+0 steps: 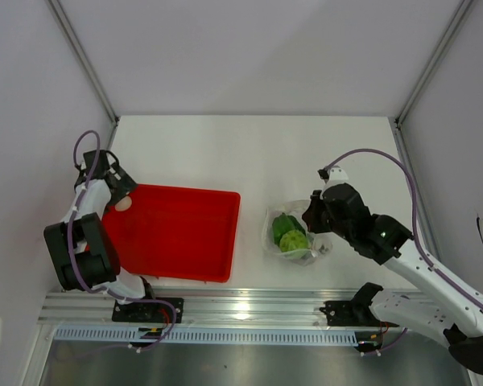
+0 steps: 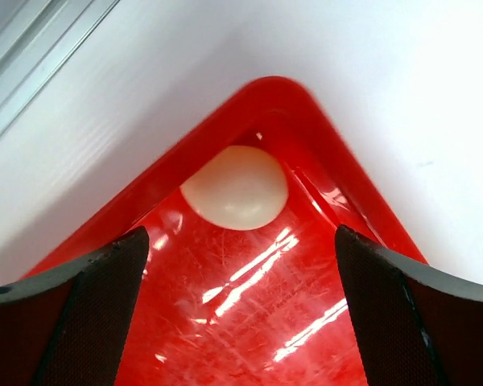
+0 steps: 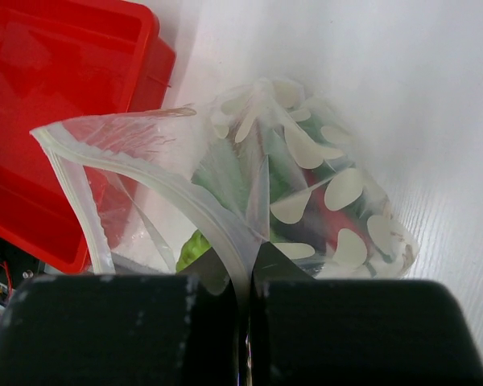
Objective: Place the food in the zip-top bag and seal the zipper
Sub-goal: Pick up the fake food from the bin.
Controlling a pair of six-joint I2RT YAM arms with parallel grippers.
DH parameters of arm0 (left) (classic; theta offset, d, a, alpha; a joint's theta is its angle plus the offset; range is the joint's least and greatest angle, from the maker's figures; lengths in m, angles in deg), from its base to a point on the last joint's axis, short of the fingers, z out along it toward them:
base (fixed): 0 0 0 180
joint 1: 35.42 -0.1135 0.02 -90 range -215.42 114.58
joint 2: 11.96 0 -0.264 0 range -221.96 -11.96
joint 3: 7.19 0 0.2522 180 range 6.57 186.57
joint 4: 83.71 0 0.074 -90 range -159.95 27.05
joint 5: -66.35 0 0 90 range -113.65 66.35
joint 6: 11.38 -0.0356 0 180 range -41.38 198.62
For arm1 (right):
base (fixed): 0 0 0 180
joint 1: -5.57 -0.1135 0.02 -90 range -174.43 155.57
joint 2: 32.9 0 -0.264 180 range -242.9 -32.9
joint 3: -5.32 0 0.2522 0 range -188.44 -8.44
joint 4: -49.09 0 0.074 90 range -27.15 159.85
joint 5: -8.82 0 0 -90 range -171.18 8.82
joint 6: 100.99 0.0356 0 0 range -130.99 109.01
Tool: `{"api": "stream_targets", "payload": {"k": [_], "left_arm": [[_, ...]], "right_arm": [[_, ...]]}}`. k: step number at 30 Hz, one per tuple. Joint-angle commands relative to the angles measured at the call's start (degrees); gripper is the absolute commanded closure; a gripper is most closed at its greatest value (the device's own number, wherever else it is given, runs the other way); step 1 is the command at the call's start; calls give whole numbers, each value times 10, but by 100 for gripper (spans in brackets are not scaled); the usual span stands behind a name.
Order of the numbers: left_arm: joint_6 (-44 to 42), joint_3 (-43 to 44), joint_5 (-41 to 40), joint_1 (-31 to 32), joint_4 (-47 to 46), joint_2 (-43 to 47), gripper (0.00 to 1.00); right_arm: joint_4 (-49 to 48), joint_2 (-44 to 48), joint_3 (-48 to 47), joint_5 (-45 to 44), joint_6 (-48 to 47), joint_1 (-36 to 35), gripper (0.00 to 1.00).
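Observation:
The zip-top bag (image 1: 295, 233) lies right of the red tray, clear with white petal prints. Green food (image 1: 291, 234) shows inside it. In the right wrist view the bag (image 3: 306, 177) holds green pieces (image 3: 191, 248) and a red one (image 3: 338, 219). My right gripper (image 3: 249, 261) is shut on the zipper strip (image 3: 200, 211), whose mouth gapes open to the left. In the top view that gripper (image 1: 315, 215) is at the bag's right edge. My left gripper (image 2: 241, 305) is open and empty over the tray's far left corner (image 1: 119, 193).
The red tray (image 1: 177, 233) sits left of centre and shows in both wrist views (image 2: 249, 322) (image 3: 40, 96). A cream-white round object (image 2: 235, 187) lies in its far left corner (image 1: 124, 204). White walls enclose the table.

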Motion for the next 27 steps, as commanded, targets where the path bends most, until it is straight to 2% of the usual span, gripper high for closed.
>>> {"api": "stream_targets", "payload": {"k": [1,5,9,13,17,21,27], "left_arm": [[-147,26,64,10,-38,13,3],[-263,10,78,27,-71,33,7],[-330,-33,94,27,-136,41,8],[-368,-20,118,27,-134,9,14],[-392,-18,104,26,-137,-19,19],[-405,-51,104,27,-186,11,20],[-441,-76,57,30,-213,8,21]], "right_arm": [[-24,17,7,24,-20,17,100],[-25,26,18,45,-30,34,100],[-23,39,25,55,-39,50,100],[-15,52,22,64,-49,63,100],[-11,61,22,68,-56,71,100],[-7,62,21,70,-61,77,100],[-13,62,25,77,-60,86,100]]}}
